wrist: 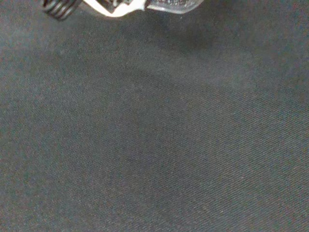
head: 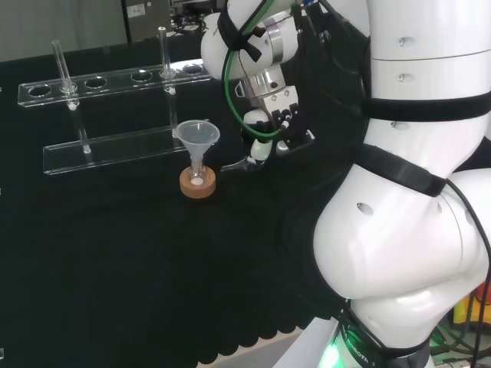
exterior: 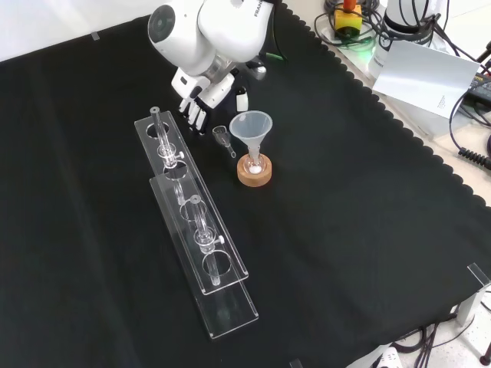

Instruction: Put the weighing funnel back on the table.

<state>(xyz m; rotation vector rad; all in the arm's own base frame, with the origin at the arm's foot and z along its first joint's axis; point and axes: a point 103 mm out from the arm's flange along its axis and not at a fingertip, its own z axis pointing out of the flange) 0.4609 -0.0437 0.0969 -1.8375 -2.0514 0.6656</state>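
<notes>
The weighing funnel [exterior: 224, 139], a small clear scoop with a short stem, lies on the black cloth just left of the big funnel [exterior: 252, 128] in the front view. The hand [exterior: 201, 98] hovers right above it, its fingers [exterior: 193, 116] straight and pointing down, the thumb [exterior: 242, 100] spread to the other side. Neither touches the piece there. In the head view the weighing funnel [head: 235, 165] pokes out leftward below the hand [head: 270, 123], close to the thumb tip. The big funnel [head: 197, 136] stands in a small flask on a cork ring [head: 198, 184]. A white part of the hand [wrist: 116, 8] edges the wrist view over bare cloth.
A long clear rack [exterior: 201, 230] with two upright test tubes [exterior: 161, 138] runs beside the hand; in the head view the rack [head: 115, 146] lies behind the funnel. The arm's white links [head: 414, 192] rise at the right. The bench edge [exterior: 399, 130] carries paper and cables beyond it.
</notes>
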